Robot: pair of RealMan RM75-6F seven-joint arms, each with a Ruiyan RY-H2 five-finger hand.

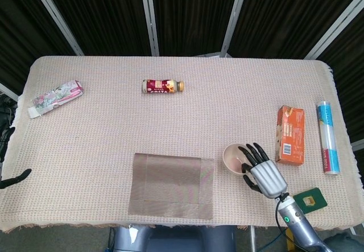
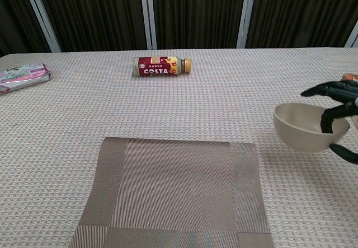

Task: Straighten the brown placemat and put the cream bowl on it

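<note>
In the head view, the right hand (image 1: 263, 171) grips the cream bowl (image 1: 235, 157) by its rim, right of the brown placemat (image 1: 172, 185) on the desk (image 1: 114, 127). The left hand (image 1: 11, 178) barely shows; its fingers are open.

In the chest view, the bowl (image 2: 302, 126) hangs above the desk, nothing visible inside.

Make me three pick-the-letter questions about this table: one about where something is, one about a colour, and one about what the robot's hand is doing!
1. Where does the bottle lie?
A. on the placemat
B. far behind the placemat
C. inside the bowl

2. What colour is the box beside the bowl?
A. orange
B. green
C. black

3. What is the right hand doing?
A. resting flat
B. pressing the placemat
C. holding the bowl off the table

Answers: 1 B, it lies near the far edge. 2 A, its top is orange. 3 C, the chest view shows the bowl lifted in its fingers.
</note>
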